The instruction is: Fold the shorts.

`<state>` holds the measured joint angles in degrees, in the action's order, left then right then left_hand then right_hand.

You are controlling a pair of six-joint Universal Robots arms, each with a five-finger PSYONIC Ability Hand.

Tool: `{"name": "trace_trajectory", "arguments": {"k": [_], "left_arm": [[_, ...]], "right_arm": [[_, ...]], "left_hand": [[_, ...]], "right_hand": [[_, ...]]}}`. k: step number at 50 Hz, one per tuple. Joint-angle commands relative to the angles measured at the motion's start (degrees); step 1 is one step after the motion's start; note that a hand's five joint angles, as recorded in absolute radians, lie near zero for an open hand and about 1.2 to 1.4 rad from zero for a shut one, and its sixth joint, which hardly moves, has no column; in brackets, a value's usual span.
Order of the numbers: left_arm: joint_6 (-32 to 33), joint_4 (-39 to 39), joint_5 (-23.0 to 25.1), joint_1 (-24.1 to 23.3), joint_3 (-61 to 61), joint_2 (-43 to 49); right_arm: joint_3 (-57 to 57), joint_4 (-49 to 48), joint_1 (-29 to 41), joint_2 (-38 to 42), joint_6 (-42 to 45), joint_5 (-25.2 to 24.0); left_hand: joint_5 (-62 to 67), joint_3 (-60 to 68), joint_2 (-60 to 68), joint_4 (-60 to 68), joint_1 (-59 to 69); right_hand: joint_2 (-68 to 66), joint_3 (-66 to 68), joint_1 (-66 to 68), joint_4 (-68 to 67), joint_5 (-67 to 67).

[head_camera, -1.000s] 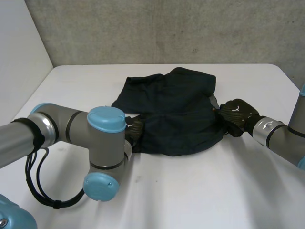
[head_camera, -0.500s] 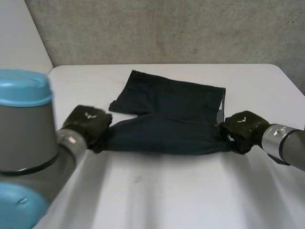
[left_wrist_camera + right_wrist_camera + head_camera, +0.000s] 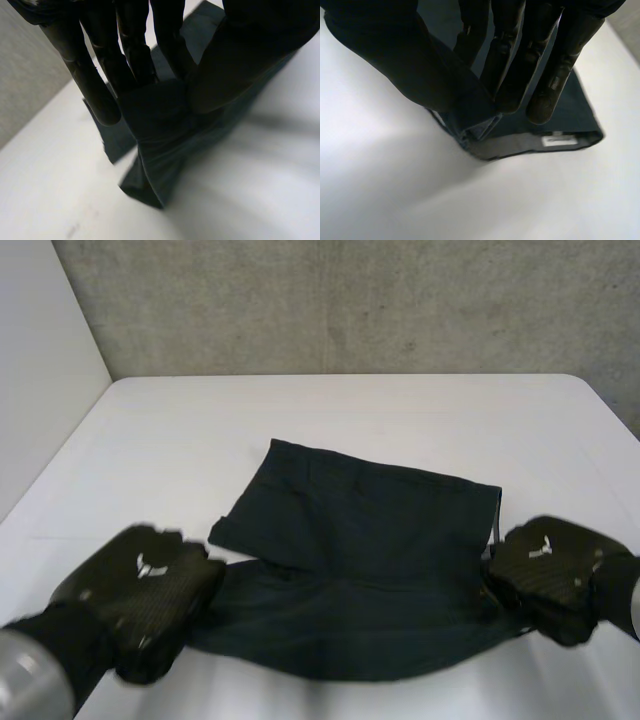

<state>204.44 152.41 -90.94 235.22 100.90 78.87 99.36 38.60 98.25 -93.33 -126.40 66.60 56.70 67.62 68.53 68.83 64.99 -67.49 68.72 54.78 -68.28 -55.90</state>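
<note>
Nearer now: shorts [image 3: 360, 560] between left hand [image 3: 140, 595], right hand [image 3: 550, 570]

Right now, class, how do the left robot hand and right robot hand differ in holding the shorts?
The left robot hand pinches a leg end of the shorts; the right robot hand pinches the waistband end, by a white label. Cloth bunches at the right robot hand, lies flatter at the left. Both pinch cloth with thumb and fingers.

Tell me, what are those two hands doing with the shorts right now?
Left hand pinching the shorts at a leg end. Right hand pinching the waistband end. Cloth stretched between them over the white table. Nothing in the way.
</note>
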Motion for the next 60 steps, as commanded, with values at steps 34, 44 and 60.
{"name": "trace_trajectory", "arguments": {"k": [34,44,60], "left_arm": [[16.1,52.5,-6.0,0.7,-67.4,79.5],[1.5,51.2,-4.4,1.2,-43.0,57.1],[-13.7,44.3,3.0,5.3,-15.2,35.0]], "right_arm": [[-36.8,-53.9,10.4,47.2,-16.9,29.7],[-20.9,-44.6,9.9,30.1,-25.5,23.9],[-5.5,-44.3,7.3,28.2,-34.9,15.5]], "left_hand": [[-56.7,-57.6,-58.5,-58.8,-55.0],[-56.7,-57.6,-58.5,-58.8,-55.0],[-56.7,-57.6,-58.5,-58.8,-55.0]], "right_hand": [[57.5,-58.7,-44.8,58.3,55.9],[57.5,-58.7,-44.8,58.3,55.9],[44.3,-45.5,-31.6,45.1,42.7]]}}
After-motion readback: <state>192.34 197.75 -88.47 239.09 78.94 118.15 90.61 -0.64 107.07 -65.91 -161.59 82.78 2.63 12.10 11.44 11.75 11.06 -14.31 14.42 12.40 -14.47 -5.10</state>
